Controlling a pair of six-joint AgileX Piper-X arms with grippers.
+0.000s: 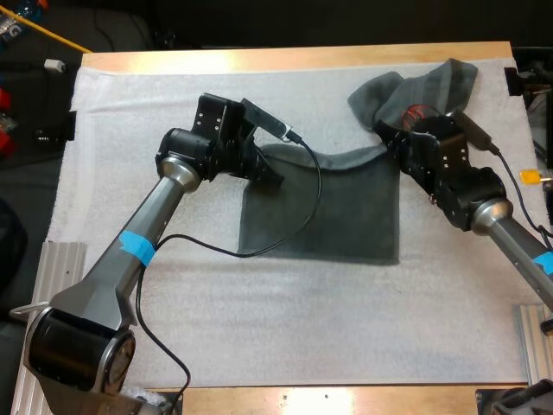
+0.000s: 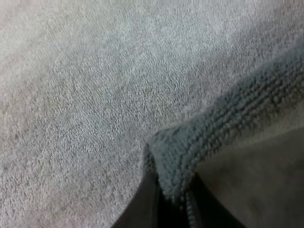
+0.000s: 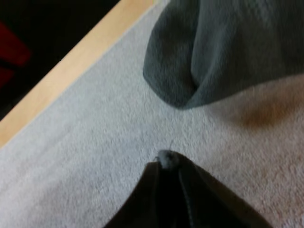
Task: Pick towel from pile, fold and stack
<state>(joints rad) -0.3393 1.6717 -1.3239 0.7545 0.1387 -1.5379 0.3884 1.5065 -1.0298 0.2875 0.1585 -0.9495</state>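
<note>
Pinching the flat towel [image 1: 328, 216] at both far corners. L gripper [image 1: 275, 175] sits at the towel's far-left corner. On the left wrist cam its fingers [image 2: 142, 209] are closed narrow on the thick hem there, w/ cloth bunched up betw the two tips and bare mat [image 1: 302, 320] just beyond. R gripper [image 1: 390, 143] is at the far-right corner. On the right wrist cam its tips are clamped nearly together, w/ only a small grey nub of towel poking out betw them.

Towel body lies spread on the white mat approx mid-table. Its near edge is flat and its far edge sags in a shallow curve betw the two grippers.

Crumpled towel [image 1: 423, 86] sits toward the mat's far-right corner, just beyond the R gripper. Can't tell if it touches the flat towel's corner, since the arm covers that spot. On the right wrist cam it's a rounded lump near the wooden table [image 1: 259, 59] edge, apart from my fingertips.
</note>
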